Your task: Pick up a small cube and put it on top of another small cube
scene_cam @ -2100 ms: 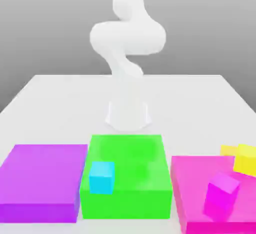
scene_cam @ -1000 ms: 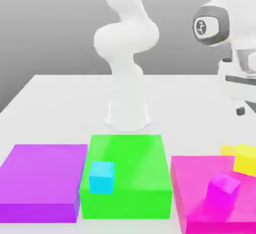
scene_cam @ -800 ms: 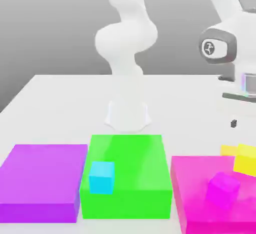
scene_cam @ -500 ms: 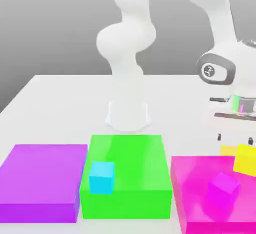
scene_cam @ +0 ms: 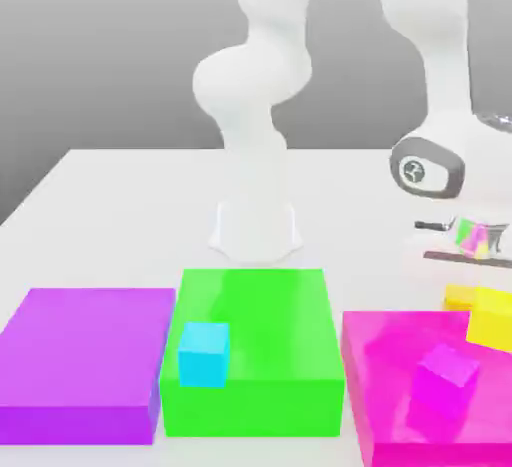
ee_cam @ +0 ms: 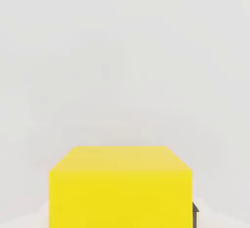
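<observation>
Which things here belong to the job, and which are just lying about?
Job:
- far yellow cube, gripped
- possible base, can't tell which: near yellow cube, magenta cube, cyan cube

Lying about:
- purple slab
- green slab
- pink slab

This is a simulated robotics test scene; a white robot arm (scene_cam: 255, 85) stands on a plain pale table (scene_cam: 130, 195); flat-coloured slabs (scene_cam: 255, 320) and cubes (scene_cam: 203, 355) lie before it; the backdrop is bare grey.
</observation>
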### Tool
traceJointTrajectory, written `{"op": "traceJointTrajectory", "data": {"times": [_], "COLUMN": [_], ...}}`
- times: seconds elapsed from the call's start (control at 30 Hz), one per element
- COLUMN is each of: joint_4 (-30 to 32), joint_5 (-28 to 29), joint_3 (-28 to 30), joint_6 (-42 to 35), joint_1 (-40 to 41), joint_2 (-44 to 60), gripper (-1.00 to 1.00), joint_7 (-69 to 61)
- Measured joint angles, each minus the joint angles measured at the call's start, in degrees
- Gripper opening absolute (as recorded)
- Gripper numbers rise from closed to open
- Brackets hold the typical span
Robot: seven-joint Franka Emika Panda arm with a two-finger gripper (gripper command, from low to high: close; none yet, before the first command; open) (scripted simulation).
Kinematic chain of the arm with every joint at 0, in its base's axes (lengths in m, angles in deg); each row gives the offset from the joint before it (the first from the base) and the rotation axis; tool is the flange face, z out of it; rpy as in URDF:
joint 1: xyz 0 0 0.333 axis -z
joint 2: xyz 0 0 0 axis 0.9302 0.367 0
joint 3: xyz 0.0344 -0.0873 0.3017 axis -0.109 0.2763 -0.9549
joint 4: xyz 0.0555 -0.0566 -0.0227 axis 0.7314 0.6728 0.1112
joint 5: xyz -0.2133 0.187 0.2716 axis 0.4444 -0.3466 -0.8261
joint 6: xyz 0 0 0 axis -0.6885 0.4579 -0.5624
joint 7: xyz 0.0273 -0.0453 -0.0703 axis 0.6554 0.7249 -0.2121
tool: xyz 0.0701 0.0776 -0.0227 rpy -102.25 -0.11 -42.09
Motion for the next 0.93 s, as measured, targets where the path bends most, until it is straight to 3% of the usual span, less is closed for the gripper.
{"op": "traceJointTrajectory", "data": {"times": [0.17,0.6,0.67,0.8,0.83,0.93], "joint_4": [-5.3,-10.9,-10.4,-8.6,-8.1,-8.1], "joint_5": [-2.3,5.4,6.2,3.4,2.8,2.8], "joint_3": [0.3,19.6,22.6,25.2,25.3,25.3], "joint_6": [-8.3,-28.0,-28.8,-22.2,-20.6,-20.6], "joint_1": [2.0,29.3,32.7,34.7,34.8,34.8], "joint_2": [-6.5,-19.6,-19.8,-14.0,-12.8,-12.8], "gripper": [-1.00,-1.00,-1.00,-1.00,1.00,1.00], "joint_7": [-3.3,1.6,2.3,0.3,-0.2,-0.2]}}
